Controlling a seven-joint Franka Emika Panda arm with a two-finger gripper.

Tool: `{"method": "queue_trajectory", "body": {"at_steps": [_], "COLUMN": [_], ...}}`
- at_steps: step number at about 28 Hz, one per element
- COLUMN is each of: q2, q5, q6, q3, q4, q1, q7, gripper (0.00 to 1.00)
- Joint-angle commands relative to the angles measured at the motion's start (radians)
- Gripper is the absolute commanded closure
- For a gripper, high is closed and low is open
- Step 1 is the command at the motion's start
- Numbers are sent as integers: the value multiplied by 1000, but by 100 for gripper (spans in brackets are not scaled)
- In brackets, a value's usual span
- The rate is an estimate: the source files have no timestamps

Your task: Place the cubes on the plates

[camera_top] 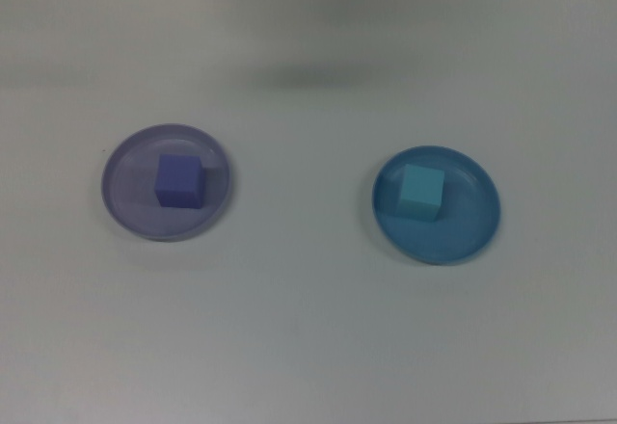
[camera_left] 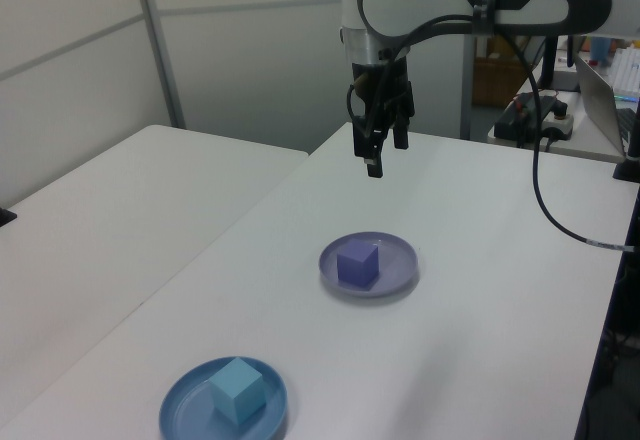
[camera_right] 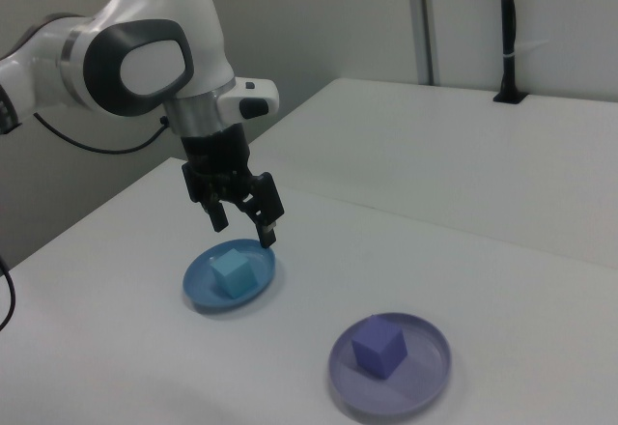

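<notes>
Gripper (camera_right: 243, 227) hangs in the air over the white table (camera_top: 308, 328), fingers spread apart and holding nothing, pointing straight down from the white arm (camera_left: 470, 0). In the left view it sits at about twelve o'clock from the lavender plate (camera_left: 396, 272), clear above it and toward the table's far end. That plate carries the purple-blue cube (camera_left: 358, 263), sitting flat near its middle. Down at seven o'clock from it in the left view lies the blue plate (camera_left: 180, 410), and the turquoise cube (camera_left: 237, 389) rests on it, turned a little against the plate's edge. From the top view the two plates lie well apart, lavender (camera_top: 120, 202) at nine o'clock of the table's centre, blue (camera_top: 472, 226) at three o'clock, each with its cube (camera_top: 179, 182) (camera_top: 421, 191) inside the rim. A black cable (camera_left: 548, 185) loops down at the left view's right.
</notes>
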Motion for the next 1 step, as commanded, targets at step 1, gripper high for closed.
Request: {"method": "queue_trajectory", "body": {"at_steps": [1], "q2": [-6], "q5": [31], "q6": [40], "q3": [-4], "q4": [-13], "q1": [-24], "q7": [-37], "gripper": [0]}}
